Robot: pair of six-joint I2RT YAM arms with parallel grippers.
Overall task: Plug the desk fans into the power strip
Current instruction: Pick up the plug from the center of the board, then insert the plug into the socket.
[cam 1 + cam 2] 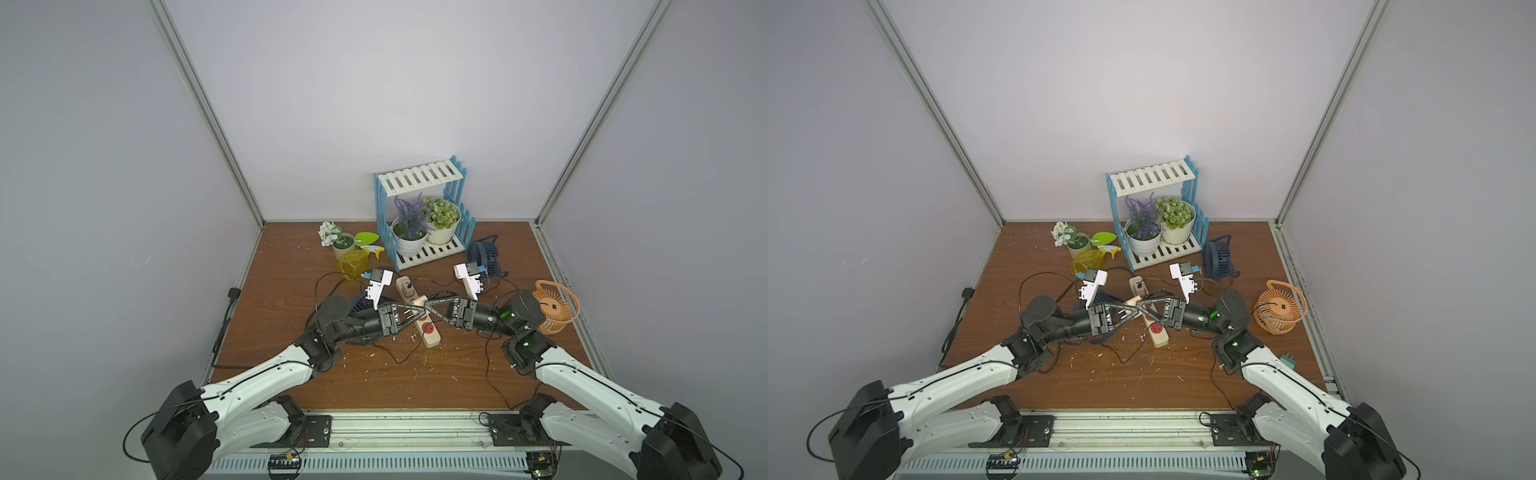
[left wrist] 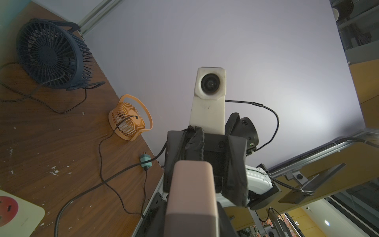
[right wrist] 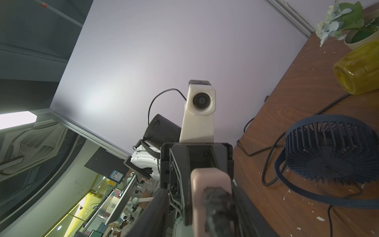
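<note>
Power strip (image 1: 431, 338) lies aslant on mid-bench (image 1: 374, 386), black plug (image 1: 409, 286) in far socket | pink plug block (image 1: 419, 300) held above strip, in no socket | left pincer (image 1: 417, 311) clamped on block | right pincer (image 1: 429, 305) meets it tip to tip, grip cannot be told | judged remaining: align, lower, press home.

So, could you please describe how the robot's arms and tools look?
Both arms, left arm and right arm, have white shells with black joints and thin black cables. The left tool and right tool have black triangular lattice fingers; each wrist carries a cream camera mount.
</note>
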